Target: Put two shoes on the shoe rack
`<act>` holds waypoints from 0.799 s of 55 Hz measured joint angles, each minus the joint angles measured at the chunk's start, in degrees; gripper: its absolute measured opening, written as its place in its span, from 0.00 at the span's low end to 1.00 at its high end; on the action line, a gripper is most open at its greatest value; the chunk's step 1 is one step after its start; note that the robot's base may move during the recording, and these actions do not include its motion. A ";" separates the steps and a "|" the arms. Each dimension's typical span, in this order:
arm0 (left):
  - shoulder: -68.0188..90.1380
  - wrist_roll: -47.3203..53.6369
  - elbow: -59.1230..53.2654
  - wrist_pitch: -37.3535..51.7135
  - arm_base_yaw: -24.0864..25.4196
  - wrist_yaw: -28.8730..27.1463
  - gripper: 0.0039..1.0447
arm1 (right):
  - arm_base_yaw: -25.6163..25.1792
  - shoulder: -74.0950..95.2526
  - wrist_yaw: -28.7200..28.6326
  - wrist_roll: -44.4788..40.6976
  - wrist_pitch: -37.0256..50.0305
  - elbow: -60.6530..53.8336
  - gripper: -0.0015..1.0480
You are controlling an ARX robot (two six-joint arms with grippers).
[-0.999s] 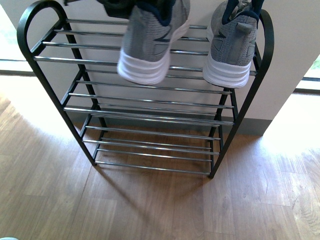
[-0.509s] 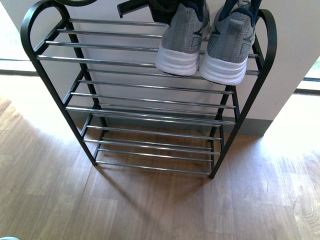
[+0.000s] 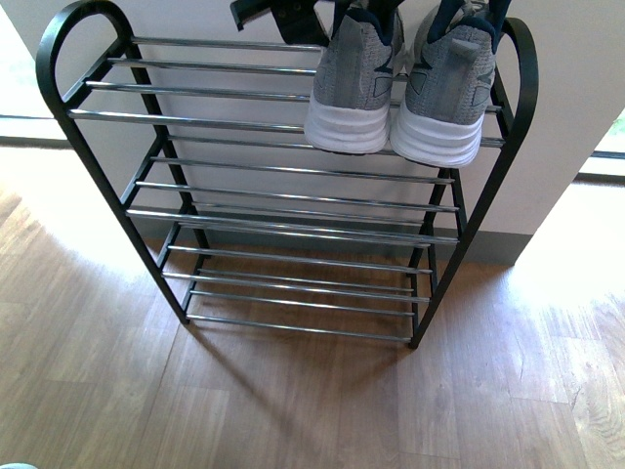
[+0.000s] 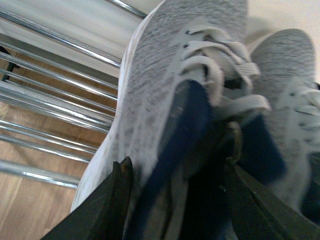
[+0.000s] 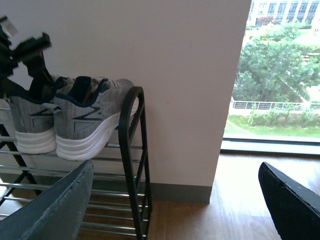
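Two grey knit sneakers stand side by side, heels toward me, at the right end of the shoe rack's (image 3: 93,117) top tier: the left shoe (image 3: 354,83) and the right shoe (image 3: 444,93). My left gripper (image 3: 288,20) hangs open over the left shoe. In the left wrist view its fingers (image 4: 112,200) straddle that shoe's (image 4: 165,100) dark collar, with the other shoe (image 4: 295,100) beside it. My right gripper (image 5: 175,185) is open and holds nothing. It sits off the rack's (image 5: 132,150) right end, and its view takes in both shoes (image 5: 82,122).
Lower tiers of chrome rods (image 3: 293,225) run below the shoes. A pale wall (image 5: 190,100) stands right behind the rack. A window (image 5: 280,75) lies to the right, and wooden floor (image 3: 293,410) spreads in front.
The left shoe, hanging tilted near the rack's middle a second ago, has moved right and now rests on the top tier beside the other shoe. The left gripper stays above it.
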 joint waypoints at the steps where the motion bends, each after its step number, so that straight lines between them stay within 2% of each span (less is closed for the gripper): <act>1: -0.74 0.04 -0.50 0.13 -0.04 -0.02 0.60 | 0.00 0.00 0.00 0.00 0.00 0.00 0.91; 4: -5.68 1.09 -3.10 0.09 -0.26 -0.28 0.72 | 0.00 -0.02 0.02 0.02 0.00 0.00 0.91; 9: -11.39 3.58 -6.10 1.51 -0.22 -2.47 0.85 | 0.00 -0.02 0.02 0.02 0.00 0.00 0.91; 12: -14.80 5.60 -8.52 3.15 0.07 -4.70 0.93 | 0.00 0.00 0.02 0.02 0.00 0.00 0.91; 13: -15.56 6.84 -9.44 4.46 0.07 -5.31 0.92 | 0.00 0.00 0.02 0.00 0.00 -0.02 0.91; 16: -19.76 14.05 -17.11 18.49 0.48 -14.40 0.84 | 0.00 -0.02 0.02 0.02 0.00 0.00 0.91; 19: -23.06 21.51 -24.04 30.47 1.27 -18.75 0.77 | 0.00 0.00 0.00 0.00 0.00 0.00 0.91; 22: -27.39 28.24 -33.20 43.23 2.78 -19.80 0.69 | 0.00 -0.02 0.02 0.02 0.00 0.00 0.91; 26: -32.17 34.86 -43.60 54.60 4.98 -18.82 0.58 | 0.00 -0.02 0.04 0.00 0.00 0.00 0.91; 32: -40.02 39.93 -60.61 66.14 9.49 -15.58 0.38 | 0.00 -0.02 0.00 0.02 0.00 0.00 0.91; 44: -49.33 42.01 -77.77 71.43 14.14 -9.92 0.05 | 0.00 -0.02 0.02 0.02 0.00 0.00 0.91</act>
